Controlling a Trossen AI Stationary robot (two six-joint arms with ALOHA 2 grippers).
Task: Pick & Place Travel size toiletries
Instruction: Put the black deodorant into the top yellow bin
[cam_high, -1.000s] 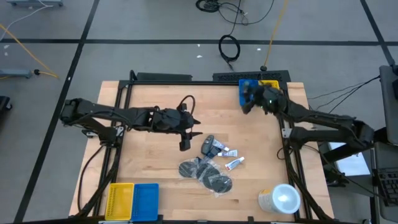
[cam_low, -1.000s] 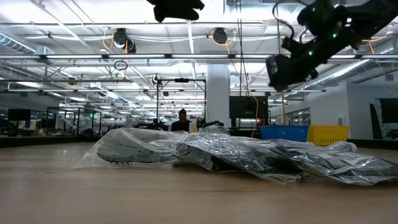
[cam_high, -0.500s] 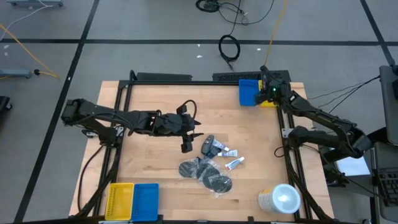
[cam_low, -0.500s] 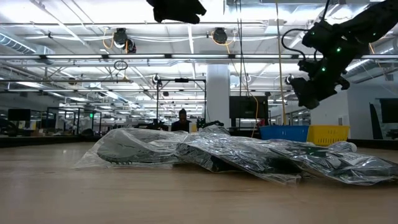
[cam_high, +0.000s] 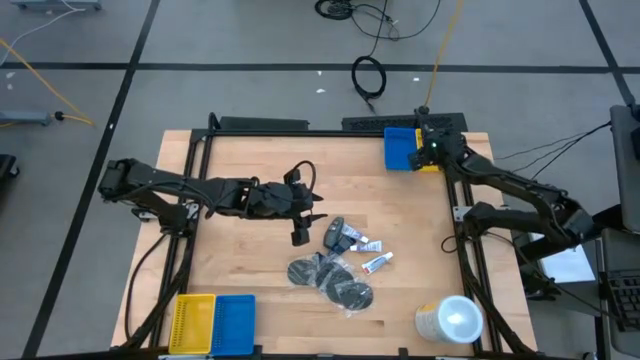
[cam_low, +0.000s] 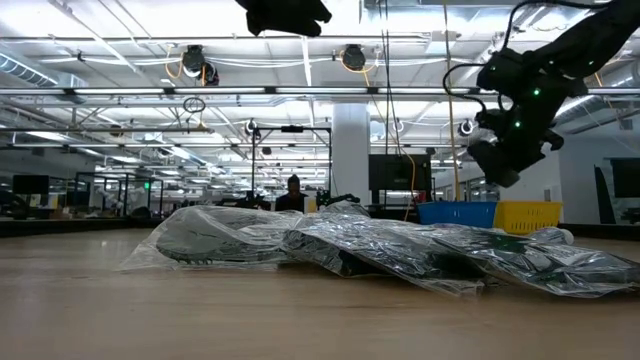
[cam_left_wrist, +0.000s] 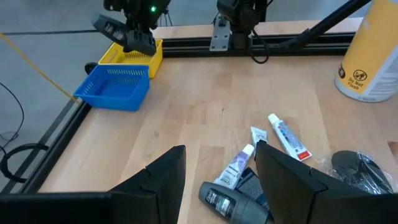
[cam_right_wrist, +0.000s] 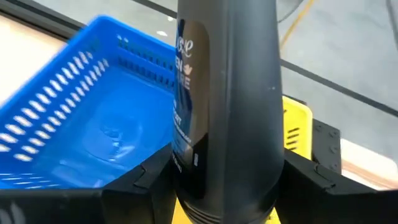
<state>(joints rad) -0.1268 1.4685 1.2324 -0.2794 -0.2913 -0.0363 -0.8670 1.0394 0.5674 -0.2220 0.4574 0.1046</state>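
Dark grey bottle (cam_right_wrist: 227, 99) hides the yellow bin (cam_right_wrist: 297, 127).

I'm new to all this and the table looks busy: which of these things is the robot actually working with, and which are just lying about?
Part of the job:
- dark grey bottle gripped in the right hand, over the far blue and yellow bins
- loose toiletries mid-table: bottles, white tubes, wrapped dark discs
- left hand, open above them

Just lying about:
- large white-lidded cup
- near blue and yellow bins

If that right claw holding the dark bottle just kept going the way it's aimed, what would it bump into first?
Most likely the far bins: the right gripper, shut on the dark grey bottle, points down where the blue bin and yellow bin meet. Depth is unclear, so which is first I cannot tell.
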